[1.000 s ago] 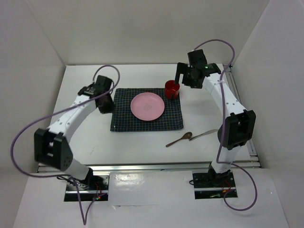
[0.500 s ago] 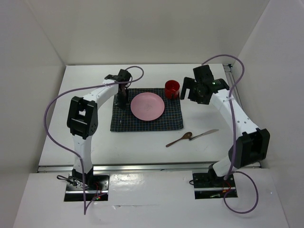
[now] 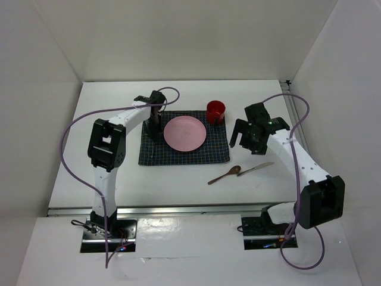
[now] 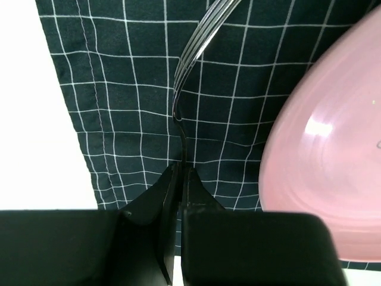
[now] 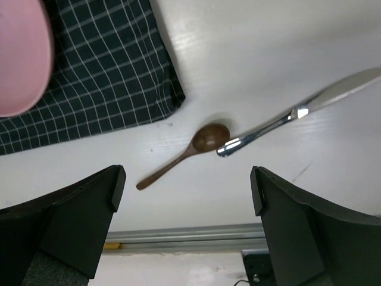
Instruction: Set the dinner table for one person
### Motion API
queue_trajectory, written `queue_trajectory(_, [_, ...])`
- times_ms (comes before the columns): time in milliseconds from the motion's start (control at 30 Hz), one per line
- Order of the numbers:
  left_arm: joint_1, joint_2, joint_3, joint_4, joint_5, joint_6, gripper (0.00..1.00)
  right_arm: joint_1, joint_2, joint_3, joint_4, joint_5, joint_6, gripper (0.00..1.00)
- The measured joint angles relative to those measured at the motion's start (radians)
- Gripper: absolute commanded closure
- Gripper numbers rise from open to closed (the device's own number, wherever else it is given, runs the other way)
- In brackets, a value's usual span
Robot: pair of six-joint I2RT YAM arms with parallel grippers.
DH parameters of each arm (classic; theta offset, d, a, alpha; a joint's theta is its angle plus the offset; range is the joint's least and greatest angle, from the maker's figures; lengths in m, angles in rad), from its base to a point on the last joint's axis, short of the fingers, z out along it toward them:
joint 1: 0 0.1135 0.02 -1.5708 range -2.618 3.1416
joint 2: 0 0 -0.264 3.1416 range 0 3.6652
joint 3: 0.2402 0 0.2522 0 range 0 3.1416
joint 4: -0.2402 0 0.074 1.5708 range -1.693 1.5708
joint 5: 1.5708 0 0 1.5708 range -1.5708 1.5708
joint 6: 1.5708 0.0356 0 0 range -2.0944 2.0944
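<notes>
Left hand (image 4: 180, 173) pinches fork (image 4: 190, 59) over checked cloth (image 4: 131, 89), beside pink plate (image 4: 327, 149). Right hand (image 5: 186, 193) gapes wide above spoon (image 5: 208, 138) and knife (image 5: 297, 110) on table (image 5: 268, 47), toward near edge.

Spoon (image 5: 178, 158) and knife (image 5: 300, 110) on the white tabletop (image 5: 268, 36)
Spoon bowl just beside the knife's handle end, knife to its right; far left, a dark checked cloth (image 5: 101, 77) under a pink plate (image 5: 21, 59); right gripper (image 5: 186, 176) spread wide.
</notes>
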Motion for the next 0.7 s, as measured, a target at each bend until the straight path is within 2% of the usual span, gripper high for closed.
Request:
queue_trajectory(133, [0.0, 0.001, -0.002, 0.0, 0.0, -0.021, 0.76, 0.0, -0.04, -0.094, 0.005, -0.025, 0.055, 0.0])
queue_trajectory(167, [0.0, 0.002, -0.002, 0.0, 0.0, -0.022, 0.63, 0.0, -0.047, -0.116, 0.006, -0.029, 0.068, 0.0])
queue_trajectory(233, [0.0, 0.002, -0.002, -0.002, 0.0, -0.026, 0.52, 0.0, -0.064, -0.168, 0.006, -0.04, 0.103, 0.05])
queue_trajectory(267, [0.0, 0.002, -0.002, -0.002, 0.0, -0.031, 0.41, 0.0, -0.071, -0.192, 0.01, -0.046, 0.12, 0.09])
queue_trajectory(333, [0.0, 0.002, -0.002, -0.002, 0.001, -0.042, 0.3, 0.003, -0.082, -0.232, 0.021, -0.056, 0.158, 0.12])
queue_trajectory(433, [0.0, -0.008, -0.002, -0.01, 0.003, -0.042, 0.27, 0.045, -0.089, -0.275, 0.039, -0.062, 0.227, 0.13])
queue_trajectory(533, [0.0, -0.045, 0.008, -0.039, 0.006, -0.041, 0.27, 0.147, -0.085, -0.296, 0.065, -0.058, 0.327, 0.13])
queue_trajectory(700, [0.0, -0.193, 0.02, -0.064, 0.008, -0.04, 0.27, 0.278, -0.004, -0.296, 0.124, -0.045, 0.502, 0.16])
